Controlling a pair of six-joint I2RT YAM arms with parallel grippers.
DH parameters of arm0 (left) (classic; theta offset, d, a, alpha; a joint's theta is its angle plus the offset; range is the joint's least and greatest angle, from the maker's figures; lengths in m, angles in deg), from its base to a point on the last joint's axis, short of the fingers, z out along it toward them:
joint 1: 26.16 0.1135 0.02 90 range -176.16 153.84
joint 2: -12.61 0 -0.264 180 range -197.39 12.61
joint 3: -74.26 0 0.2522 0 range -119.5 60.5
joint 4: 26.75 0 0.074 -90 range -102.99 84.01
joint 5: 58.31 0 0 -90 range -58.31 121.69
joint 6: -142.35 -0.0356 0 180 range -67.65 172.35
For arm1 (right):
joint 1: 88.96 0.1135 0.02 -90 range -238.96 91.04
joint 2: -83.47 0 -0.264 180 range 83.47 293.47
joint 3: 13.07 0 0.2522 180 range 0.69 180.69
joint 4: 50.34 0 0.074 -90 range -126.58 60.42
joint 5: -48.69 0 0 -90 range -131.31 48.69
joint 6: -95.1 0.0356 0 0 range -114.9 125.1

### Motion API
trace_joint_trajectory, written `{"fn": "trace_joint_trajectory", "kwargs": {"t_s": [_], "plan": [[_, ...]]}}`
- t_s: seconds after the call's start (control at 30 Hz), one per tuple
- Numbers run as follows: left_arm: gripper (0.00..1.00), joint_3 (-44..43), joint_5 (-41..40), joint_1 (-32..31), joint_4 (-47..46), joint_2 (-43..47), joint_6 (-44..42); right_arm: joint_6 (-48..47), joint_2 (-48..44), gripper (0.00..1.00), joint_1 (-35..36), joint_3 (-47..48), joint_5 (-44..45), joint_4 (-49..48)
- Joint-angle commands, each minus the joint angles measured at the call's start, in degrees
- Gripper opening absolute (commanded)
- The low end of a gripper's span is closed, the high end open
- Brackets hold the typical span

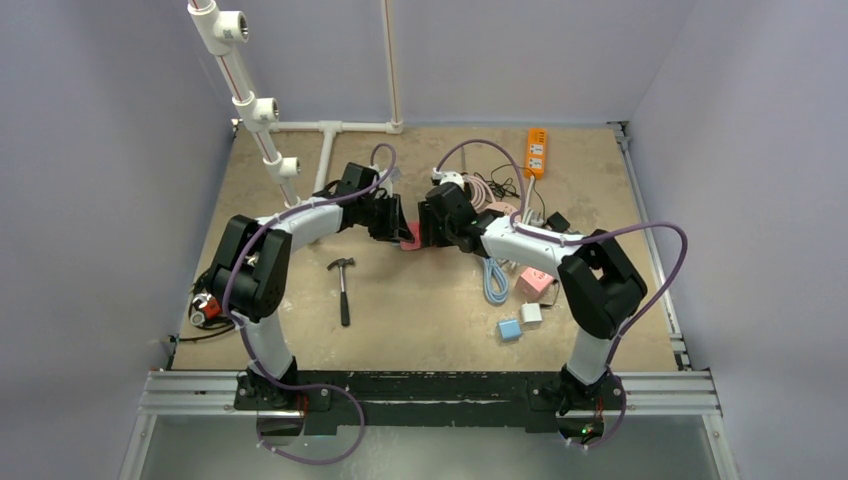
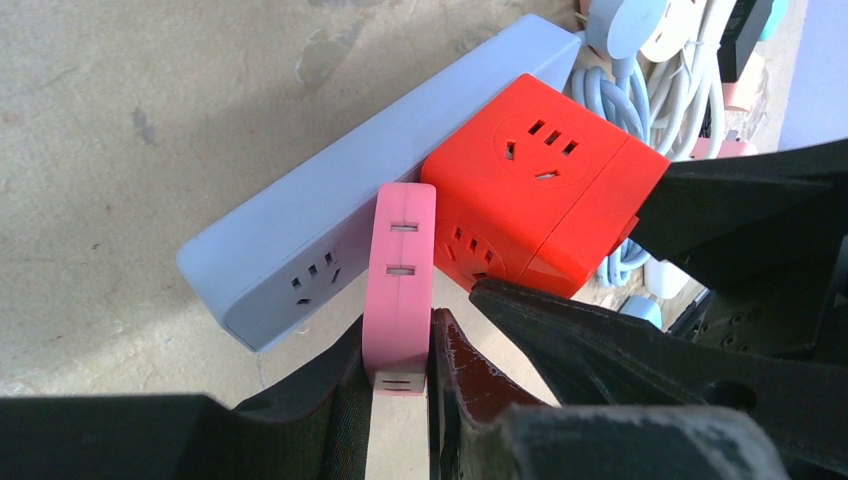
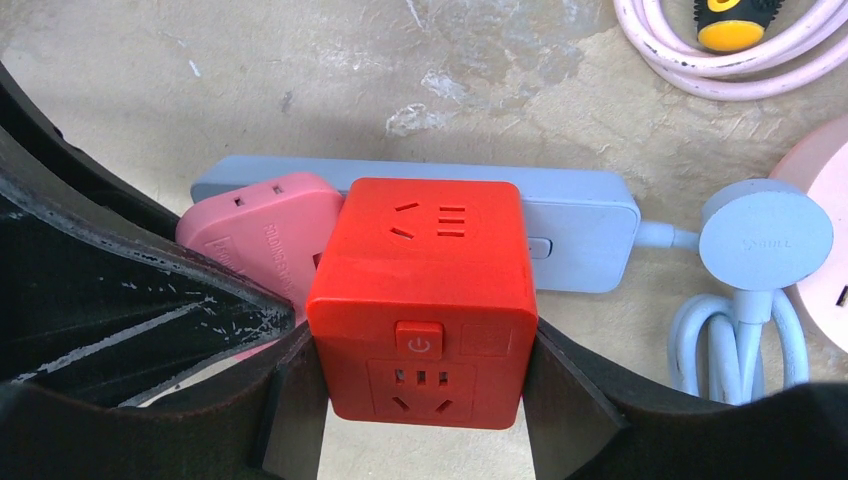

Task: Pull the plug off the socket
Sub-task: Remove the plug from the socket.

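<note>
Your left end effector (image 2: 398,365) clamps the flat pink plug (image 2: 402,260); your right end effector (image 3: 422,400) clamps the red cube socket (image 3: 420,260). Both are held above the long pale-blue power strip (image 3: 580,215) on the counter (image 1: 420,310), arms bent inward.

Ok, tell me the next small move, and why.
Probably draw the left gripper back, pulling the pink plug away from the red cube socket while the right gripper holds it. Both grippers look shut on their parts, and the plug sits against the cube above the blue strip.
</note>
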Motion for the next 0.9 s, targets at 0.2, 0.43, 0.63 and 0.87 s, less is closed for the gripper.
{"fn": "trace_joint_trajectory", "kwargs": {"t_s": [0.2,0.43,0.63,0.87], "plan": [[0.0,0.78,-8.36,0.95,3.74,-2.45,-0.92,4.14,-3.14,0.0,0.16,0.12,-3.28,-1.8],[0.0,0.85,-8.3,0.95,3.6,-2.53,-0.78,9.2,0.41,0.0,6.95,5.82,6.7,3.87],[0.0,0.93,-8.07,0.95,3.47,-2.46,-0.73,11.45,4.87,0.0,10.62,11.06,10.39,7.3],[0.0,0.83,-8.2,0.95,3.64,-2.2,-0.87,12.27,5.15,0.0,11.4,11.66,10.11,8.28]]}}
